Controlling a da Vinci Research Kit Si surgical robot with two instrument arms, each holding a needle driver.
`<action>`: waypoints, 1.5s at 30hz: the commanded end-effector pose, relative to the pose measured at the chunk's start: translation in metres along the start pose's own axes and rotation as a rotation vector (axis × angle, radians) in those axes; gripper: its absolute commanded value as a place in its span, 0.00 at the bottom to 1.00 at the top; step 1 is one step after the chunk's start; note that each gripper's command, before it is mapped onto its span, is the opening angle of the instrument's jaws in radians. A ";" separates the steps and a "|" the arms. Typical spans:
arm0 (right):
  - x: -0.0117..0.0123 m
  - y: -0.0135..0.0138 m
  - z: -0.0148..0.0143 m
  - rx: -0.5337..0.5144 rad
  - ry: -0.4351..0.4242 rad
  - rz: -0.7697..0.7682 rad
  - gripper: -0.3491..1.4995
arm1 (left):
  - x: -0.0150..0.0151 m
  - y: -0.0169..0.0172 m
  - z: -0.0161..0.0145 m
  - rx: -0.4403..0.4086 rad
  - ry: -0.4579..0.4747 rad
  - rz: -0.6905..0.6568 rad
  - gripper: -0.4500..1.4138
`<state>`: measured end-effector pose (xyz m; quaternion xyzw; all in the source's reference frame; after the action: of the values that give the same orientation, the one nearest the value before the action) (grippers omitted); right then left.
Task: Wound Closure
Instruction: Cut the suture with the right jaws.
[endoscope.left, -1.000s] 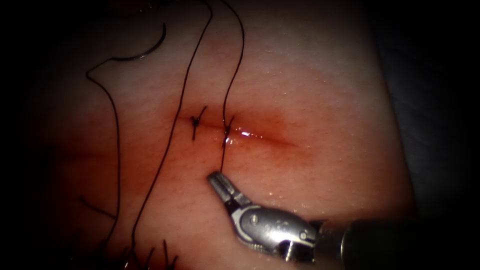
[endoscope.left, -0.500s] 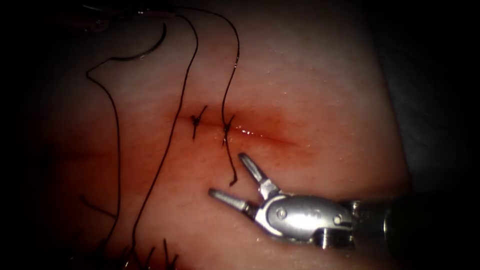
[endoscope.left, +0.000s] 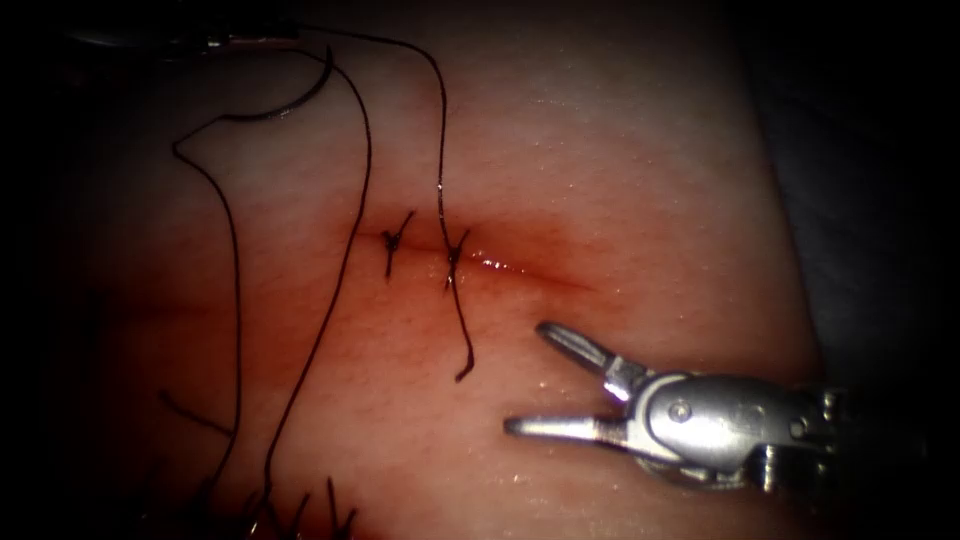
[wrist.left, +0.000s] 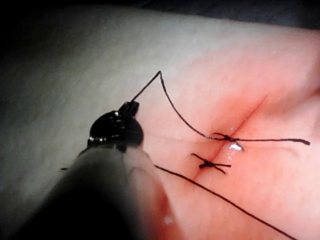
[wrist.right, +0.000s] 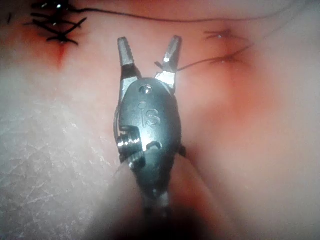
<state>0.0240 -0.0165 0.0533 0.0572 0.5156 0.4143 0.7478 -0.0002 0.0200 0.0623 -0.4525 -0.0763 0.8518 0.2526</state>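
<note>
Down at the near edge of the tissue, the right tool sits with its jaws spread wide, holding nothing. Just to its left lies a loose end of thread hanging from the second knot on the cut. Further out, the left tool has its tip clamped on the thread, though it's mostly lost in shadow. The curved needle lies flat on the tissue, left of the cut, partly hard to make out.
</note>
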 end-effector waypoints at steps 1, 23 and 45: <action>-0.0001 0.0007 0.0014 -0.015 0.020 0.009 0.78 | 0.0003 0.0000 0.0004 0.003 0.004 0.010 0.00; -0.0012 0.0066 0.0123 -0.093 -0.158 0.028 0.91 | 0.0053 0.0049 -0.0036 -0.011 0.055 0.051 0.00; -0.0033 0.0061 0.0187 -0.135 -0.171 -0.100 0.95 | 0.0078 0.0063 -0.0050 0.005 0.087 0.071 0.00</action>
<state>0.0348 -0.0083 0.0669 0.0144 0.4220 0.4023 0.8123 -0.0016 0.0177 0.0508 -0.4904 -0.0479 0.8402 0.2264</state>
